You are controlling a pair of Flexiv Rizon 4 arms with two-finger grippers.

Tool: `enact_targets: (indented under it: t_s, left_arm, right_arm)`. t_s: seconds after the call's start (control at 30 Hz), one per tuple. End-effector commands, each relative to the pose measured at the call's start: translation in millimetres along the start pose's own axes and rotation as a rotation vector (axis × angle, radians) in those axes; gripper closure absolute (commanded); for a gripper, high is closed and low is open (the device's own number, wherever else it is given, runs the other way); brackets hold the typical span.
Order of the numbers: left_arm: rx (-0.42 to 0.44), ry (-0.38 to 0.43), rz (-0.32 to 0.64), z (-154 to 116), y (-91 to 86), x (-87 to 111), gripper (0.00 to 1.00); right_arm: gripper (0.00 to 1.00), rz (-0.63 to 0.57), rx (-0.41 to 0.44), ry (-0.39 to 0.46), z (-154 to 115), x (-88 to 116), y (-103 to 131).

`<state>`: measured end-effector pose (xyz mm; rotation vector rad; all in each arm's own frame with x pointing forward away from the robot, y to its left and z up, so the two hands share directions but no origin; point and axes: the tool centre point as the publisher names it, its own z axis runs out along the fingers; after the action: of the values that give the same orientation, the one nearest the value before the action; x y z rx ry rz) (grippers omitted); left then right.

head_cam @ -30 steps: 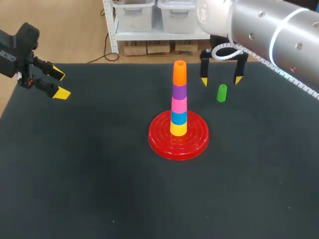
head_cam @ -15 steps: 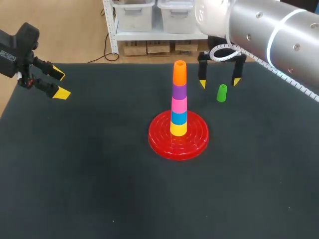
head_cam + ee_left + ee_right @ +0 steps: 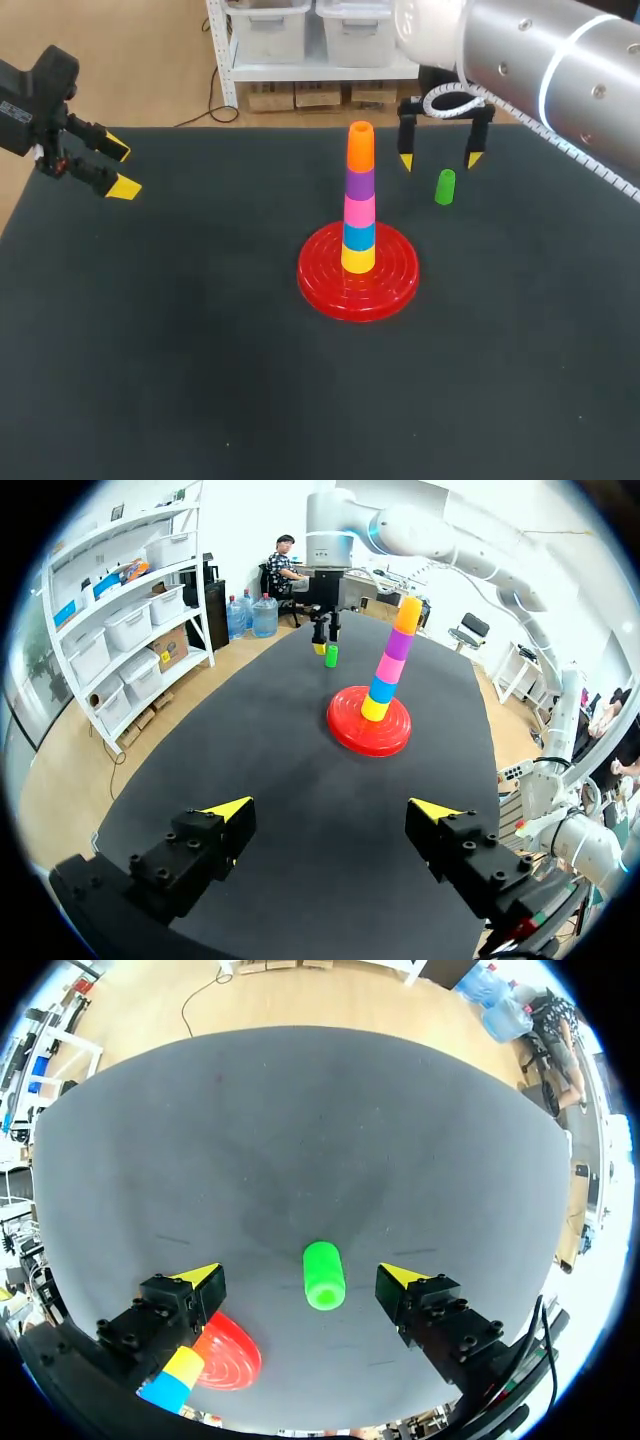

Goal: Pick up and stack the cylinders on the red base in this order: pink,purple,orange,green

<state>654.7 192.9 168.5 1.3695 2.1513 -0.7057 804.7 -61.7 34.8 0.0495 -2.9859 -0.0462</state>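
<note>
Last piece, the green cylinder [image 3: 445, 187], stands upright and loose on the desk [image 3: 200, 350], right of the stack [image 3: 359, 222] and apart from it. On the red base [image 3: 322, 282]: yellow [image 3: 358, 259], blue [image 3: 359, 235], then pink [image 3: 359, 209], purple [image 3: 360, 182], orange [image 3: 360, 146] on top. I reckon five of six are placed and only green is left. My right gripper [image 3: 440, 161] hangs over it, fingers spread and touching nothing. The left gripper [image 3: 121, 168] is likewise unclenched near the desk's left edge, well apart. There's open desk all round; the tall stack is the one obstacle.
</note>
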Motion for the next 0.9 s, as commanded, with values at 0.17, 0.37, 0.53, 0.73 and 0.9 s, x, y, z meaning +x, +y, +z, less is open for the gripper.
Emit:
enact_targets:
  t_s: [0.17, 0.37, 0.53, 0.73, 0.9]
  left_arm:
    - [-0.002, -0.002, 0.001, 0.4, -0.4, 0.8, 0.0]
    - [-0.002, -0.002, 0.001, 0.4, -0.4, 0.8, 0.0]
    - [-0.002, -0.002, 0.001, 0.4, -0.4, 0.8, 0.0]
    - [-0.002, -0.002, 0.001, 0.4, -0.4, 0.8, 0.0]
    - [-0.002, -0.002, 0.001, 0.4, -0.4, 0.8, 0.0]
  right_arm:
    - [0.0, -0.003, 0.007, 0.234, -0.2, -7.1, 3.8]
    - [0.0, -0.021, 0.001, 0.133, -1.7, -4.3, 4.0]
    - [0.0, -0.03, -0.054, 0.01, -6.3, -4.2, -3.6]
    - [0.0, -0.067, -0.019, -0.104, -6.3, -2.0, -14.7]
    - [0.0, -0.109, -0.014, -0.175, -3.4, 2.6, -17.9]
